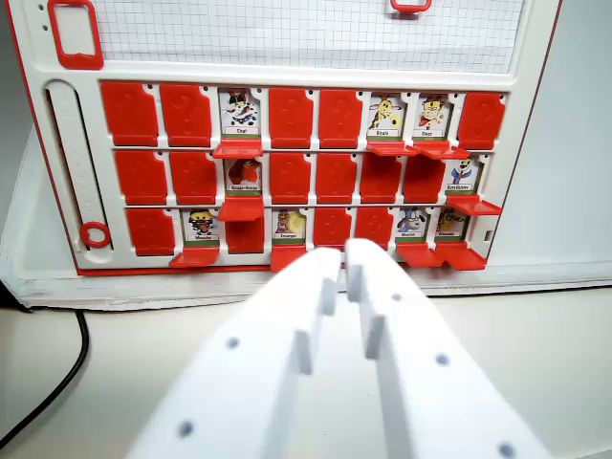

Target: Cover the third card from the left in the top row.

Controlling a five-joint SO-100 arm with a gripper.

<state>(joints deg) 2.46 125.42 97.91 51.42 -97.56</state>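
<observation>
A white and red flip-card board (545, 143) stands ahead, with three rows of red flaps. In the top row the third card from the left (241, 113) is uncovered and shows a cartoon figure; its red flap (237, 149) hangs down below it. The two cards to its left are covered by red flaps. My white gripper (342, 266) fills the lower middle of the wrist view, in front of the bottom row and to the right of that card. Its fingers are almost together, with only a thin slit between the tips and nothing held.
More uncovered cards show in the top row (385, 115) (432, 115), the middle row (245, 175) (464, 174) and the bottom row (202, 225) (290, 224). A black cable (67, 378) runs over the white table at the lower left. A red slider ring (94, 234) sits on the board's left edge.
</observation>
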